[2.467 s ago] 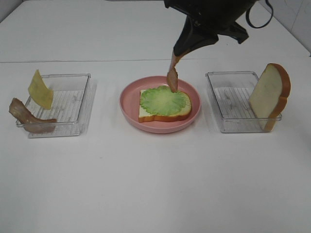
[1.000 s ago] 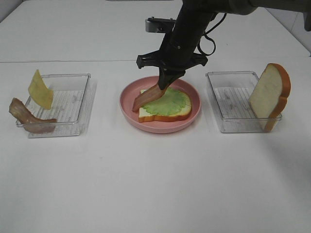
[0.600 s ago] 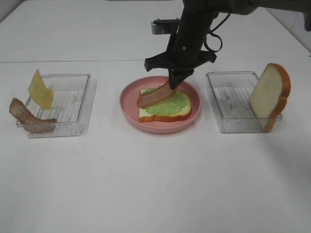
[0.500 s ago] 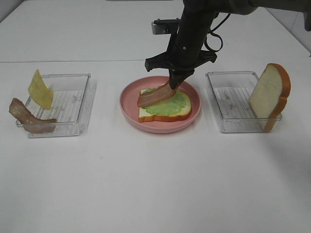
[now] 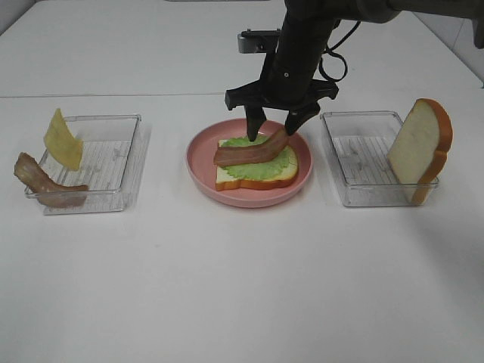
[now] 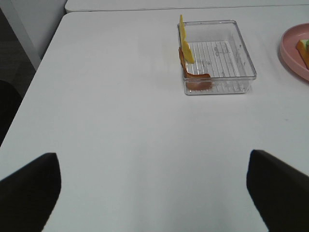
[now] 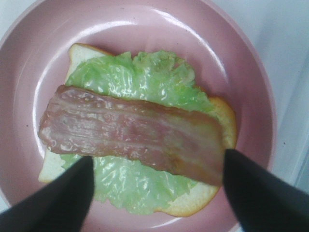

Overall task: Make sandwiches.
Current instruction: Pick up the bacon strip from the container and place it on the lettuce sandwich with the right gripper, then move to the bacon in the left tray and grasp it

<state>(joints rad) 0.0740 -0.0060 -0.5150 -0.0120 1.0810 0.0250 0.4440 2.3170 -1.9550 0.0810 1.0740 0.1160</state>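
On the pink plate (image 5: 200,162) lies a bread slice (image 5: 227,180) with a green lettuce leaf (image 5: 274,165) and a brown bacon strip (image 5: 249,151) across it, its right end still bent up. My right gripper (image 5: 274,125) is open just above the strip's far end, with one finger on each side. The right wrist view shows the bacon (image 7: 130,133) on the lettuce (image 7: 145,77) between my fingertips (image 7: 67,198). A second bread slice (image 5: 420,147) leans upright in the right tray (image 5: 355,121). The cheese slice (image 5: 62,140) and another bacon strip (image 5: 41,185) rest at the left tray (image 5: 113,121). My left gripper (image 6: 154,193) is open and empty, well short of that tray (image 6: 217,53).
The white table (image 5: 242,287) runs under everything. The plate's edge (image 6: 294,53) shows in the left wrist view. The table's left edge (image 6: 43,67) drops off beside the left arm.
My right gripper has opened and let go of the bacon strip, which lies on the lettuce with its right end still bent up. The gripper has stayed over the plate.
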